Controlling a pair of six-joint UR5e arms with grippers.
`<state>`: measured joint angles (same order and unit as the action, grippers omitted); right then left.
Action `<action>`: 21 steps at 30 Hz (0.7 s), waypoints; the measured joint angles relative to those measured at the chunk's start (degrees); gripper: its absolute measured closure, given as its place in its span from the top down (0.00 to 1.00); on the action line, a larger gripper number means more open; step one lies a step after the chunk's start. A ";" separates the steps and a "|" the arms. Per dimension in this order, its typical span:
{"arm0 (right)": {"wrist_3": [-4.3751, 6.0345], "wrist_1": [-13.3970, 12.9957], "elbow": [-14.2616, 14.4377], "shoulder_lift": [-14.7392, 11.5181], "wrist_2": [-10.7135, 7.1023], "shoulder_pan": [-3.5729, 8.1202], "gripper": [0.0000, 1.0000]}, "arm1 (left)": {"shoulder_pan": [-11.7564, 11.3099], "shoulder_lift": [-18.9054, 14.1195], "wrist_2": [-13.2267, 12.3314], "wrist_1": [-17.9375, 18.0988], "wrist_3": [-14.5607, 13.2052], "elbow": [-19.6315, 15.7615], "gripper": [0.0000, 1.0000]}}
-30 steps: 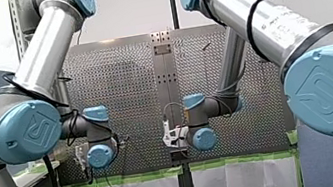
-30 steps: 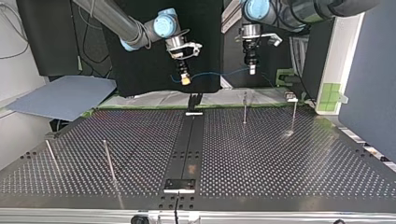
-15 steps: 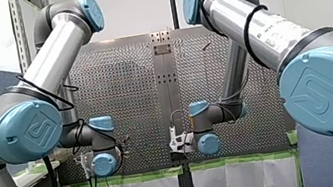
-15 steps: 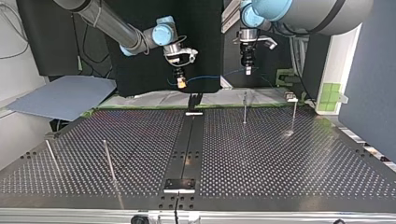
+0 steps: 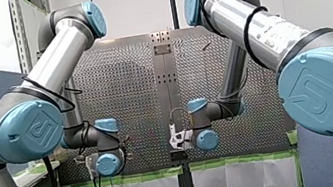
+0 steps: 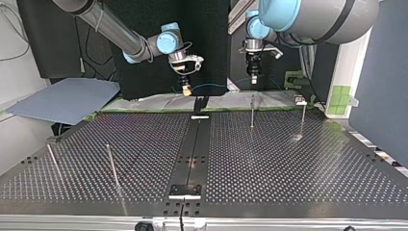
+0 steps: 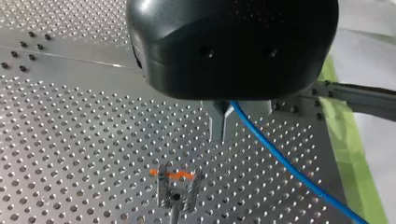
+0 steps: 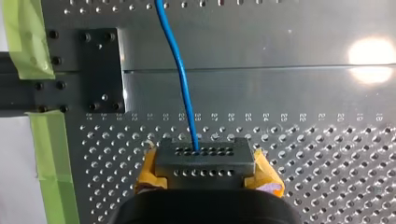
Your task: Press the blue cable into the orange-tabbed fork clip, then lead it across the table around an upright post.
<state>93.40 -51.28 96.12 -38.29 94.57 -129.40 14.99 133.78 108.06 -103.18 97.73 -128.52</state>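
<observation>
A perforated metal surface [image 6: 288, 168] fills the top view, with black panels [image 6: 144, 72] standing behind it. At that view's left a flat grey-blue sheet [image 6: 65, 100] lies just beyond the surface's edge. On the surface there, one thin upright metal post [image 6: 54, 161] stands beside a second slim post [image 6: 112, 166].

Next, my right arm [image 6: 115, 30] reaches in over the far edge. Its wrist view shows the right jaws, with yellow pads [image 8: 266, 175], closed on a dark grey block with holes, from which the thin blue cable [image 8: 180, 67] runs ahead of them above the surface. A dark flat strip [image 6: 192, 144] divides the surface down the middle.

The cable hangs in the air across to my left arm [image 6: 308, 12]. The left jaws, narrow metal fingers [image 7: 218, 122], are pinched together on it. Below them on the surface stands the small metal fork clip with an orange tab [image 7: 175, 186], and the cable passes beside it, clear of its prongs.

Further right stand a third upright post [image 6: 252, 111] and a fourth post [image 6: 302, 119], then green tape squares [image 6: 342, 96] on a white frame.
</observation>
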 joint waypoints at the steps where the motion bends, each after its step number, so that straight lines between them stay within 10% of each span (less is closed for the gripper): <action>1: -0.01 0.01 -0.03 0.00 -0.05 0.00 0.00 | -0.16 0.00 0.02 -0.16 0.00 0.26 0.00; 21: -0.57 -1.60 -0.67 0.16 -2.65 0.02 0.00 | -4.09 0.00 -0.05 -4.14 -0.24 4.29 0.00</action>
<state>92.83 -52.88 95.45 -38.12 91.92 -129.38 10.91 133.78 108.01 -107.32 97.48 -124.24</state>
